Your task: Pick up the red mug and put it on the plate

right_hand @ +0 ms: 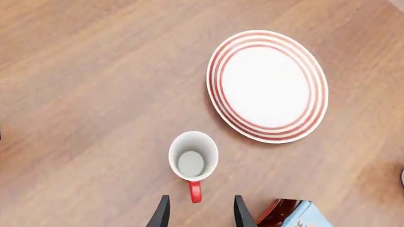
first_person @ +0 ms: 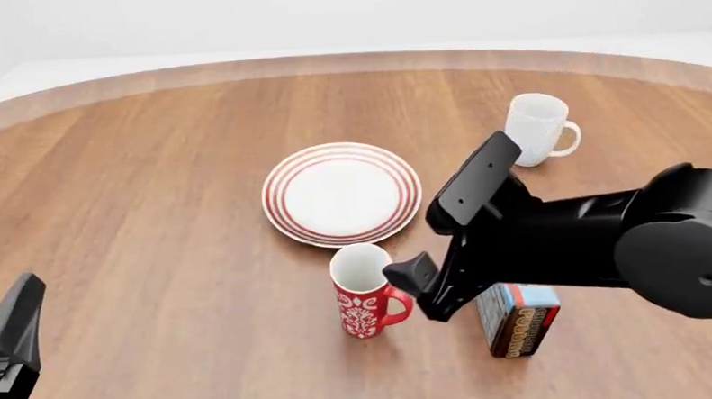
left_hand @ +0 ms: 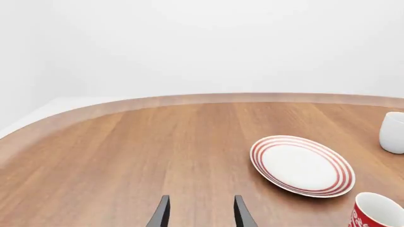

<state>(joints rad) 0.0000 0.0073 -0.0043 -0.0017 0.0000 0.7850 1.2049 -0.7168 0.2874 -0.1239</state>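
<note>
1. The table [first_person: 151,190], a broad wooden top with a warm brown grain and a curved far edge, carries everything in the scene.

2. My right arm [first_person: 598,243], black and bulky, reaches in from the right side of the front view and ends just beside the red mug's handle.

3. The plate [first_person: 341,194], round and white with concentric red rings at its rim, lies flat near the middle of the table with nothing on it.

4. The red mug [first_person: 366,296] stands upright just in front of the plate and apart from it. Its glossy red wall bears a white ornamental pattern, its inside is white and holds nothing, and its red loop handle points toward my right arm.

5. The white mug [first_person: 537,128], plain and glossy, stands upright beyond my right arm, handle to the right. I cannot see into it.

6. A small box [first_person: 518,319], pale blue and dark red with printing too blurred to read, stands right of the red mug, under my arm.

7. My right gripper [right_hand: 197,213] hangs over the mug's handle with its dark fingers spread, gripping nothing.

8. My left gripper [left_hand: 200,213] sits low at the table's left, fingers likewise parted over bare wood.
</note>
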